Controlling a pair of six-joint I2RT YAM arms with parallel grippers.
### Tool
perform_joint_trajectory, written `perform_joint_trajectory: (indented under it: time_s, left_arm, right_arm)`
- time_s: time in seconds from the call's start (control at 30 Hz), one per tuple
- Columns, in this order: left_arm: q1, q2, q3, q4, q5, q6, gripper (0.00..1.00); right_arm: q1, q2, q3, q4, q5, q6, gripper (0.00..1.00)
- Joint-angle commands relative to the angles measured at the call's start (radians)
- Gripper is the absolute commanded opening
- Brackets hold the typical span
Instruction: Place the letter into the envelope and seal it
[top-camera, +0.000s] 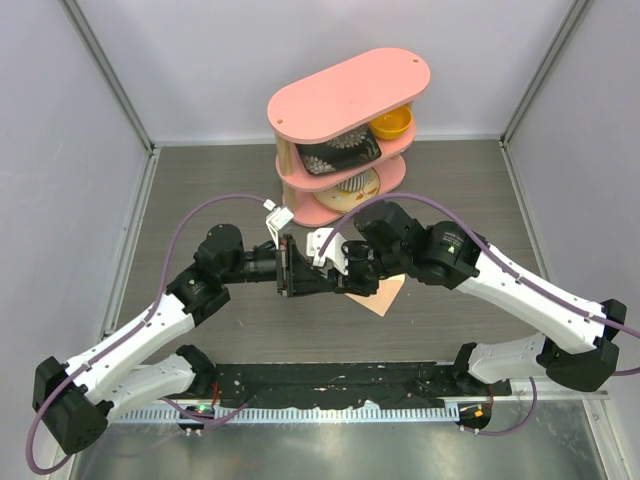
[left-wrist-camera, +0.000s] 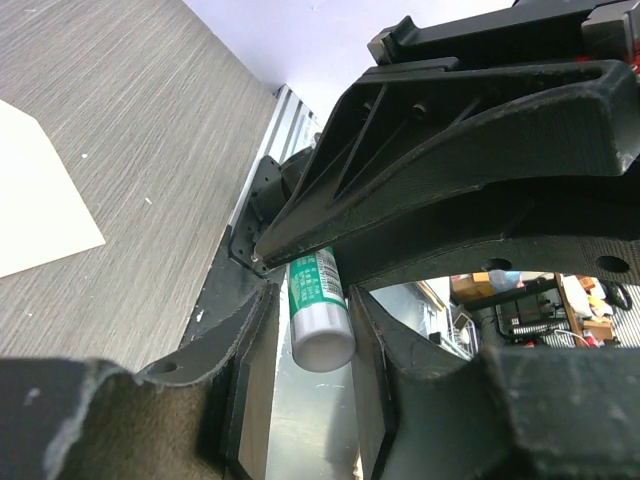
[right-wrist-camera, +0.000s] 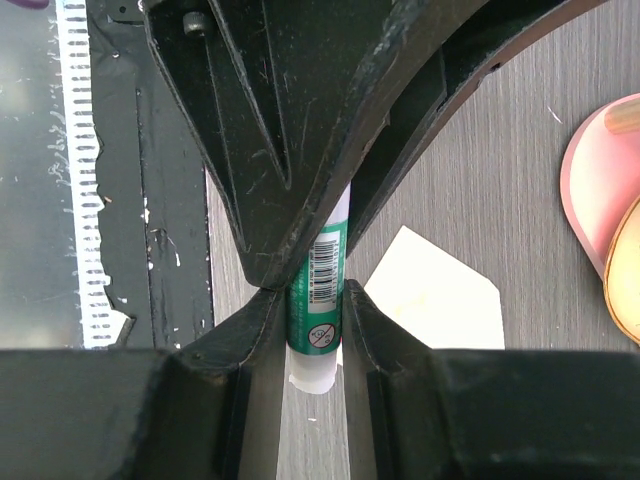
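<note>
Green glue stick (right-wrist-camera: 317, 300), clear in wrist views.

Glue stick (left-wrist-camera: 322, 335) between left gripper (left-wrist-camera: 312, 325) and right gripper (right-wrist-camera: 315, 300) over counter (top-camera: 200, 190) centre, envelope (top-camera: 383, 296) flat beneath, tiered shelf (top-camera: 345, 110) behind.

One left hand (left-wrist-camera: 315, 300) and one right hand (right-wrist-camera: 310, 295), one green glue stick (right-wrist-camera: 318, 262) between them, one envelope (top-camera: 382, 297) beneath them, and beyond them one pink shelf rack (top-camera: 345, 95) carrying one yellow bowl (top-camera: 392, 123) and one dark patterned dish (top-camera: 335, 157).
</note>
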Motion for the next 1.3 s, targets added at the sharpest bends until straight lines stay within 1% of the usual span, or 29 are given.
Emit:
perform_joint_trajectory:
  time_s: [0.0, 0.07, 0.13, 0.17, 0.2, 0.23, 0.27, 0.3, 0.37, 0.4, 0.43, 0.5, 0.77, 0.87, 0.97, 1.0, 1.03, 1.07, 1.13, 1.23, 1.27]
  left_arm:
    - [-0.004, 0.011, 0.035, 0.002, -0.008, 0.011, 0.36]
    - [-0.004, 0.01, 0.023, 0.029, -0.004, -0.004, 0.35]
    - [-0.004, 0.008, 0.011, 0.081, 0.003, -0.041, 0.3]
    - [-0.004, 0.008, 0.001, 0.091, 0.01, -0.047, 0.23]
    - [-0.004, 0.005, 0.0, 0.092, 0.009, -0.052, 0.09]
    - [-0.004, 0.001, -0.005, 0.094, 0.006, -0.058, 0.03]
    - [-0.001, -0.007, -0.011, 0.085, -0.005, -0.058, 0.0]
    - [-0.002, -0.03, -0.015, 0.08, -0.014, -0.057, 0.0]
    - [-0.001, -0.053, -0.026, 0.062, -0.034, -0.055, 0.0]
    - [0.001, -0.061, -0.028, 0.054, -0.046, -0.054, 0.0]
    - [0.001, -0.071, -0.031, 0.043, -0.051, -0.054, 0.0]
    - [0.003, -0.075, -0.031, 0.037, -0.054, -0.054, 0.0]
    - [0.003, -0.049, -0.022, 0.066, -0.033, -0.067, 0.0]
    - [0.003, -0.05, -0.026, 0.088, -0.036, -0.087, 0.0]
    - [0.003, -0.058, -0.028, 0.095, -0.036, -0.093, 0.0]
    - [0.001, -0.058, -0.029, 0.098, -0.036, -0.098, 0.0]
    - [0.001, -0.061, -0.032, 0.105, -0.036, -0.103, 0.0]
    - [0.001, -0.064, -0.034, 0.105, -0.037, -0.106, 0.0]
    - [0.001, -0.065, -0.035, 0.111, -0.034, -0.109, 0.0]
    - [0.001, -0.064, -0.039, 0.126, -0.036, -0.122, 0.0]
    - [0.001, -0.062, -0.039, 0.131, -0.039, -0.126, 0.0]
  right_arm:
    - [0.013, -0.01, 0.057, 0.06, -0.027, -0.027, 0.01]
    - [0.019, -0.013, 0.054, 0.059, -0.028, -0.032, 0.01]
    - [0.019, -0.018, 0.052, 0.059, -0.037, -0.033, 0.01]
    - [0.019, -0.018, 0.052, 0.06, -0.04, -0.033, 0.01]
    - [0.021, -0.018, 0.052, 0.059, -0.036, -0.032, 0.01]
    - [0.021, -0.021, 0.054, 0.056, -0.028, -0.033, 0.01]
    - [0.021, -0.022, 0.054, 0.044, -0.016, -0.035, 0.01]
    - [0.021, -0.025, 0.054, 0.036, -0.01, -0.041, 0.13]
    - [0.021, -0.036, 0.048, 0.021, 0.007, -0.035, 0.3]
    - [0.019, -0.042, 0.045, 0.017, 0.012, -0.027, 0.47]
    - [0.021, -0.045, 0.043, 0.014, 0.025, -0.024, 0.53]
    - [0.021, -0.056, 0.029, 0.014, 0.041, -0.026, 0.59]
    - [0.021, -0.047, 0.023, 0.045, 0.05, -0.035, 0.58]
    - [0.021, -0.039, 0.022, 0.047, 0.044, -0.041, 0.51]
    - [0.021, -0.036, 0.011, 0.048, 0.042, -0.045, 0.48]
    - [0.021, -0.038, 0.008, 0.05, 0.042, -0.049, 0.45]
    - [0.021, -0.041, 0.002, 0.051, 0.042, -0.052, 0.4]
    - [0.021, -0.039, 0.0, 0.051, 0.042, -0.055, 0.28]
    - [0.021, -0.039, 0.0, 0.053, 0.044, -0.053, 0.22]
    - [0.021, -0.038, -0.003, 0.054, 0.052, -0.055, 0.2]
    - [0.021, -0.036, -0.003, 0.056, 0.052, -0.055, 0.23]
